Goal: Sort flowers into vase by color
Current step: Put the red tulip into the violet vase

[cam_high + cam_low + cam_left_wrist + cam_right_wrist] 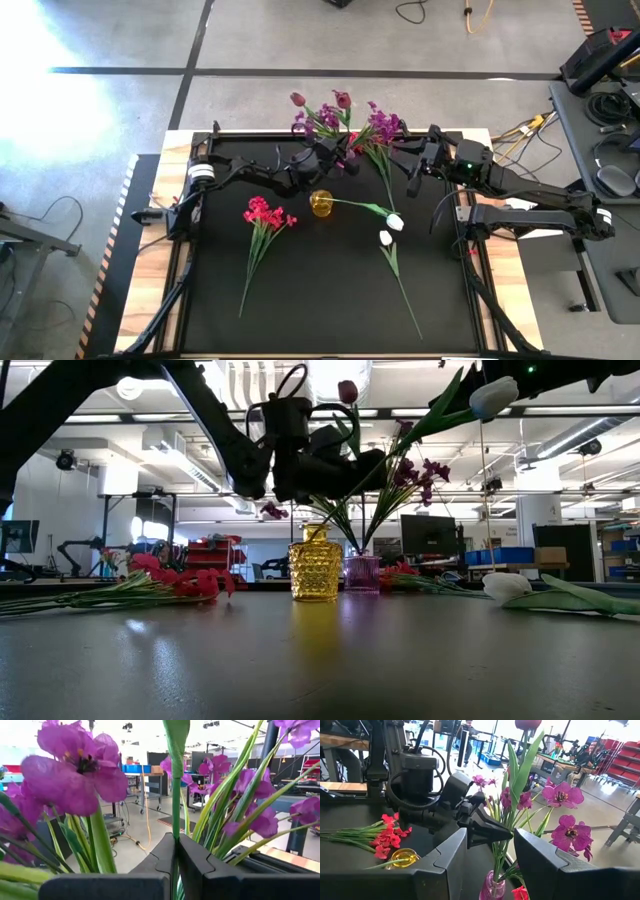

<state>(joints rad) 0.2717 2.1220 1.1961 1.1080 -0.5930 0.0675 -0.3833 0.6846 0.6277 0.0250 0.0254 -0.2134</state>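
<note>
My left gripper (pixel 345 163) is over the far middle of the table, shut on the green stem of a dark purple tulip (pixel 347 390) above the small purple vase (pixel 362 572). Several purple sprays (pixel 383 125) stand in that vase. The yellow vase (pixel 321 204) stands next to it, and a white tulip (pixel 395 222) leans out of it toward the near right. A second white tulip (pixel 386 238) and a red-pink bunch (pixel 265 214) lie flat on the table. My right gripper (pixel 415 178) hangs open to the right of the purple vase. My left gripper pinches the tulip's stem (pixel 175 827) between its two fingers, partway up and below the long leaf. The fingers (pixel 490 831) reach in level from the table's left and lie across the stem. The stem stands almost upright, and its lower end runs down toward the purple vase's mouth (pixel 495 882).
Black mat (pixel 300 310) with bare room toward the near edge. Wooden table border (pixel 505 280) on the right. The lying white tulip's stem (pixel 408 300) runs toward the near right corner. The red bunch's stems (pixel 250 275) stretch toward the near left.
</note>
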